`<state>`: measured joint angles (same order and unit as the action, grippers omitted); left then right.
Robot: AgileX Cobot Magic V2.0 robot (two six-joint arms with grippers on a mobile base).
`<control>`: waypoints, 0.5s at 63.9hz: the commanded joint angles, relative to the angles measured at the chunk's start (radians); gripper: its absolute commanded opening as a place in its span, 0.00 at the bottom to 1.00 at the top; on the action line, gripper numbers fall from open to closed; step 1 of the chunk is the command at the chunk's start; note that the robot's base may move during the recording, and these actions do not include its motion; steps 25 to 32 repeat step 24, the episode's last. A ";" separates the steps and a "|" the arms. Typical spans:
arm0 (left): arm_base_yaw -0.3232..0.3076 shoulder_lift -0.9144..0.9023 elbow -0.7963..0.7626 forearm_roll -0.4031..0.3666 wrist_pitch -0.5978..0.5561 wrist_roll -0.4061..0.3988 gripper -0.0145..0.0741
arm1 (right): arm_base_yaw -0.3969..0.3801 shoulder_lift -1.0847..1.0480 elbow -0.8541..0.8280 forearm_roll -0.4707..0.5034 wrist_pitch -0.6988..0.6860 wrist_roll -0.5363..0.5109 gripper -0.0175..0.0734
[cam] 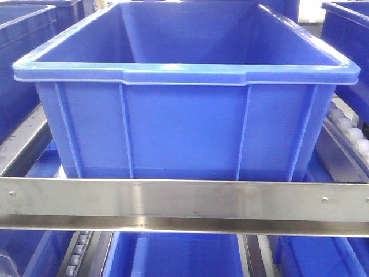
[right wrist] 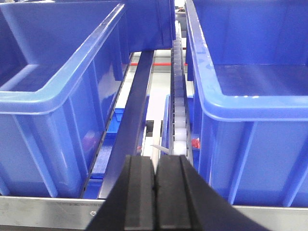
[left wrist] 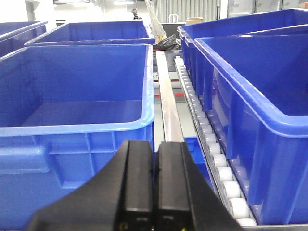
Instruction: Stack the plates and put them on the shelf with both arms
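No plates show in any view. The shelf (cam: 184, 202) fills the front view as a brushed steel bar with rivets, carrying a large blue bin (cam: 184, 109). In the left wrist view my left gripper (left wrist: 155, 144) is shut with nothing between its black fingers, pointing along a steel rail (left wrist: 168, 106) between two blue bins. In the right wrist view my right gripper (right wrist: 155, 159) is likewise shut and empty, hovering over the shelf's front bar (right wrist: 43, 209) and aimed along a roller rail (right wrist: 179, 110).
Blue bins stand on both sides of each gripper: a left bin (left wrist: 72, 106) and right bin (left wrist: 260, 120) in the left wrist view, a left bin (right wrist: 53, 96) and right bin (right wrist: 255, 106) in the right wrist view. White rollers (left wrist: 216, 159) line the rails. More bins sit on the lower level (cam: 173, 257).
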<state>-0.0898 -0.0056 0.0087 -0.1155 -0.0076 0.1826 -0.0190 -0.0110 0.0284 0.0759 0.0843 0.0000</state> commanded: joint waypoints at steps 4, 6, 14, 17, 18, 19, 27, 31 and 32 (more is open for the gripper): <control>-0.008 -0.022 0.001 -0.009 -0.082 0.003 0.25 | -0.004 -0.019 0.001 -0.009 -0.096 -0.005 0.25; -0.008 -0.022 0.001 -0.009 -0.082 0.003 0.25 | -0.004 -0.019 0.001 -0.009 -0.096 -0.005 0.25; -0.008 -0.022 0.001 -0.009 -0.082 0.003 0.25 | -0.004 -0.019 0.001 -0.009 -0.096 -0.005 0.25; -0.008 -0.022 0.001 -0.009 -0.082 0.003 0.25 | -0.004 -0.019 0.001 -0.009 -0.096 -0.005 0.25; -0.008 -0.022 0.001 -0.009 -0.082 0.003 0.25 | -0.004 -0.019 0.001 -0.009 -0.096 -0.005 0.25; -0.008 -0.022 0.001 -0.009 -0.082 0.003 0.25 | -0.004 -0.019 0.001 -0.009 -0.096 -0.005 0.25; -0.008 -0.022 0.001 -0.009 -0.082 0.003 0.25 | -0.004 -0.019 0.001 -0.009 -0.096 -0.005 0.25; -0.008 -0.022 0.001 -0.009 -0.082 0.003 0.25 | -0.004 -0.019 0.001 -0.009 -0.096 -0.005 0.25; -0.008 -0.022 0.001 -0.009 -0.082 0.003 0.25 | -0.004 -0.019 0.001 -0.009 -0.096 -0.005 0.25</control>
